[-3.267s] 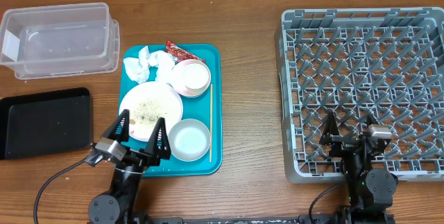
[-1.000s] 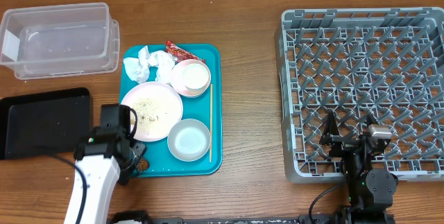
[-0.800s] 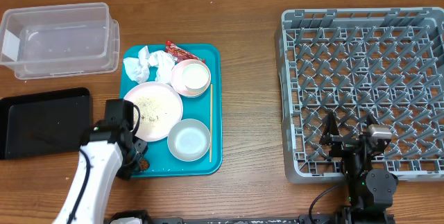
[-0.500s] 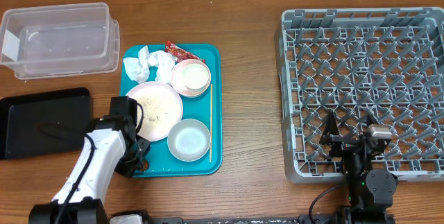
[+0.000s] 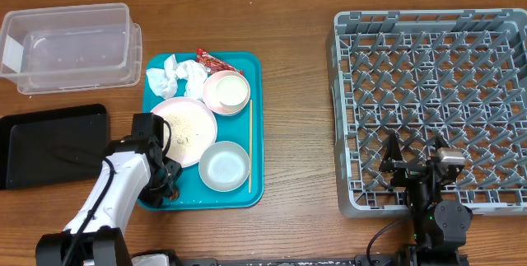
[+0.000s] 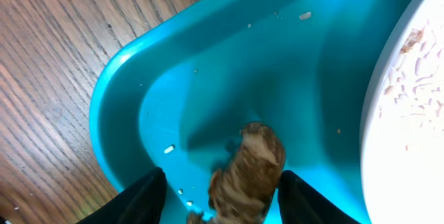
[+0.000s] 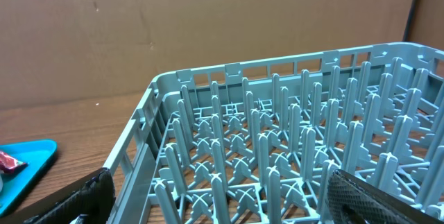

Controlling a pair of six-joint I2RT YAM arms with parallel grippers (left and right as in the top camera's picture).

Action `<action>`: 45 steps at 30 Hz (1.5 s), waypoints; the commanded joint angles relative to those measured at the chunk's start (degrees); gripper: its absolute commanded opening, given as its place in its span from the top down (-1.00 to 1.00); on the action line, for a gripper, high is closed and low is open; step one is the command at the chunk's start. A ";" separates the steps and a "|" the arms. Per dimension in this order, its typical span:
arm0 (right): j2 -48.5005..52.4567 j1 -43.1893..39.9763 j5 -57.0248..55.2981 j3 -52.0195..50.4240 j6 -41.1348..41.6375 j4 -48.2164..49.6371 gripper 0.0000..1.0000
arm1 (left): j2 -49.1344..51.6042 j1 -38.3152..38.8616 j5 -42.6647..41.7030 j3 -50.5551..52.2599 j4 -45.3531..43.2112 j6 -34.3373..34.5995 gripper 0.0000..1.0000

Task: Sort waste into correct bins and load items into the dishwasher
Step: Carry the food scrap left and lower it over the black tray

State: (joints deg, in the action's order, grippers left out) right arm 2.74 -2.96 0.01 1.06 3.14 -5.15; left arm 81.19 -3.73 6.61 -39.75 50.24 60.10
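Now L gripper (image 6: 222, 182) sits half open over front-left corner of teal tray (image 6: 118, 106), fingers either side of brown scrap (image 6: 255, 156), gap on one side, not clamped. Plate (image 6: 409, 154) w/ crumbs (image 6: 416, 78) just beside. R gripper (image 7: 225, 200) wide open, empty, at grey rack (image 7: 277, 106) front edge.
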 commanded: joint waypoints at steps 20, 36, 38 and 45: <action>-0.55 -0.11 0.13 -0.59 -0.15 0.31 -1.00 | 0.55 0.39 -1.81 0.74 0.31 -1.84 0.90; -0.55 -0.11 0.13 -0.59 -0.15 0.31 -1.00 | 0.46 0.09 1.22 -16.00 13.51 -5.07 0.92; -0.55 -0.11 0.13 -0.59 -0.15 0.33 -1.00 | 0.46 -0.81 2.75 -18.95 14.29 -5.07 0.92; -0.55 -0.11 0.13 -0.59 -0.17 0.31 -1.00 | 0.46 -9.81 6.27 -24.00 9.38 -4.79 0.92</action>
State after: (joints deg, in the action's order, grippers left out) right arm 2.72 -2.96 0.01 1.06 3.14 -5.17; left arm 81.78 -9.23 9.54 -62.04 61.41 56.38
